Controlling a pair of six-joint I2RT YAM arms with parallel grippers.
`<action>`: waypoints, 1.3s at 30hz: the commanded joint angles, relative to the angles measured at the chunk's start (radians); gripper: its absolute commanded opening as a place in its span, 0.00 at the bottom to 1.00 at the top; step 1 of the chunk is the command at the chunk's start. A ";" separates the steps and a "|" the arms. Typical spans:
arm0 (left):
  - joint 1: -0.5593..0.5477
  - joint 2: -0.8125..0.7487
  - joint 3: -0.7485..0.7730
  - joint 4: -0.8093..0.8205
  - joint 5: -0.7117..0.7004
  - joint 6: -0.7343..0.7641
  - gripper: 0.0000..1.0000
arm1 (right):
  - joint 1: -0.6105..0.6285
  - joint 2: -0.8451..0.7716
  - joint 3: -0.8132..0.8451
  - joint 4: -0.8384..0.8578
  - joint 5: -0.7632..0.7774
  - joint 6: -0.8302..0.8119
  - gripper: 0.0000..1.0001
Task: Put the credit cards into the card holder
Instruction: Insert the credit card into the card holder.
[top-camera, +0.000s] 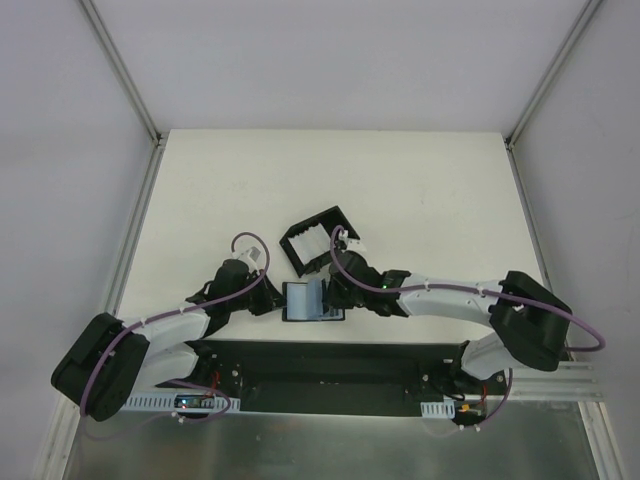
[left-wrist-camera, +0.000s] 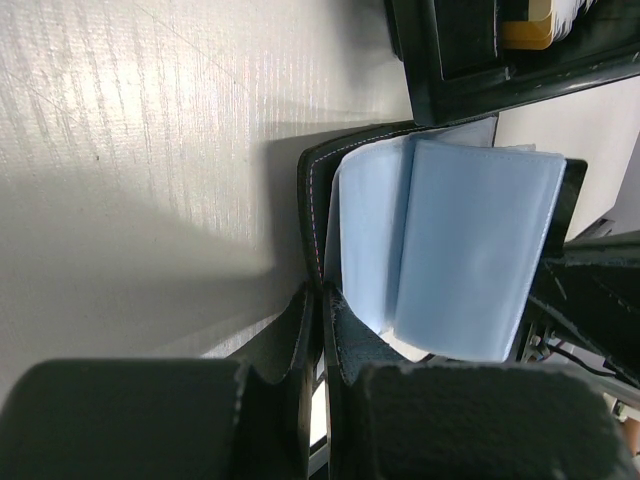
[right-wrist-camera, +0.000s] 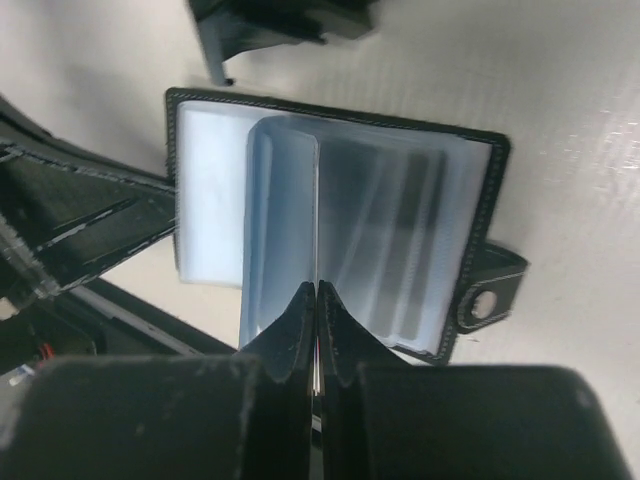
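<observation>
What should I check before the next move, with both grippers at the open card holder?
1. Card holder lies open on the table: ok.
2. Left gripper shut on its black cover: ok.
3. Right gripper shut on a clear sleeve: ok.
4. A card held and ready to insert: not ok; neither gripper holds one.
5. Cards waiting in the black tray behind the card holder: ok.
6. The sleeve's pocket is free: cannot tell.
</observation>
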 joint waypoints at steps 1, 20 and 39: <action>-0.010 0.031 -0.038 -0.093 -0.030 0.008 0.00 | 0.030 0.024 0.074 0.034 -0.052 -0.036 0.00; -0.013 0.040 -0.057 -0.082 -0.036 0.003 0.00 | -0.016 0.002 -0.001 0.191 -0.115 -0.055 0.00; -0.024 0.043 -0.069 -0.071 -0.053 -0.023 0.00 | -0.027 0.065 -0.238 0.456 -0.068 0.174 0.00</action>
